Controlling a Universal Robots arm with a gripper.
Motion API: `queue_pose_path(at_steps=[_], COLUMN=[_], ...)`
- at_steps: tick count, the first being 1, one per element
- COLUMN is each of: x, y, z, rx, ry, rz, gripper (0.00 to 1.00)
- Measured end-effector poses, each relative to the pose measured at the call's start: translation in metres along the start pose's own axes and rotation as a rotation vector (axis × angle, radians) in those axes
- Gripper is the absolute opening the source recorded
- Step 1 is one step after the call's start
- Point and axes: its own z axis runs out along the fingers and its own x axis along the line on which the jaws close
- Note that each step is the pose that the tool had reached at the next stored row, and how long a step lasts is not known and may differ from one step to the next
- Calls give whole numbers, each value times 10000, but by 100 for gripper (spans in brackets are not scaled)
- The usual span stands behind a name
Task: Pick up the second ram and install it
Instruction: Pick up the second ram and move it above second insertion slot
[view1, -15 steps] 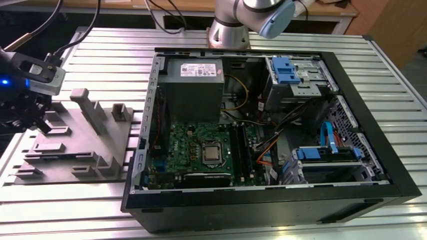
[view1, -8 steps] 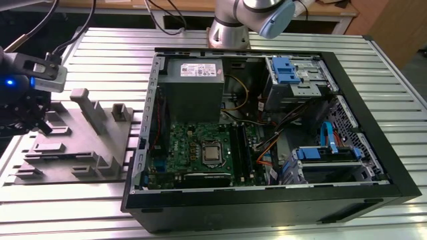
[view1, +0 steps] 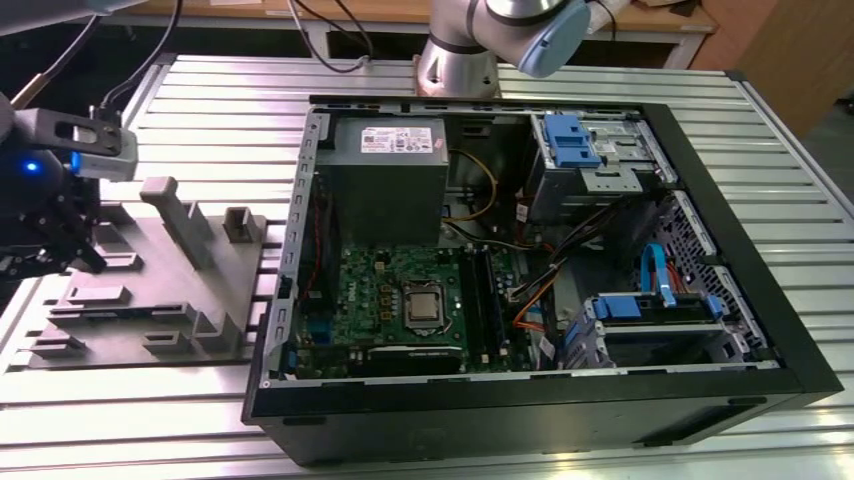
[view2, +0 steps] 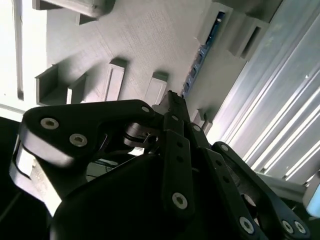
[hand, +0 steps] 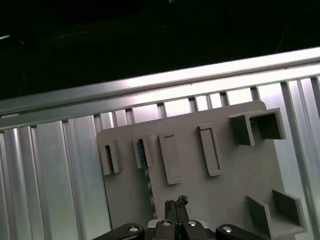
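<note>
The second ram (hand: 144, 156) stands on its edge in a slot of the grey fixture plate (hand: 235, 175); it is a thin dark strip with a bluish tint. The second wrist view shows the ram (view2: 199, 57) as a narrow strip running between two holders. My gripper (hand: 175, 202) hovers over the plate a short way from the ram, fingers together and holding nothing. In the second wrist view the gripper (view2: 172, 97) tapers to a shut tip. In the exterior view my gripper (view1: 80, 258) hangs over the fixture plate's (view1: 147, 300) left end.
An open computer case (view1: 534, 250) lies on the ribbed metal table (view1: 214, 100), to the exterior view's right of the fixture. Inside are the green board (view1: 387, 295), long black slots (view1: 487, 300), cables and blue drive brackets. A grey upright post (view1: 174, 215) rises from the fixture.
</note>
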Motion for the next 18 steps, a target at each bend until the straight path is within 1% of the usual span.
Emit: queue_pose_path(at_steps=[8, 10, 15, 18], x=[2, 4, 6, 42], y=[-3, -3, -4, -11], z=[73, 86, 88, 96], rx=[-44, -52, -52, -52], ry=[61, 72, 72, 73], rz=[-1449, -1710, -1721, -1721], gripper=[10, 10, 10, 10])
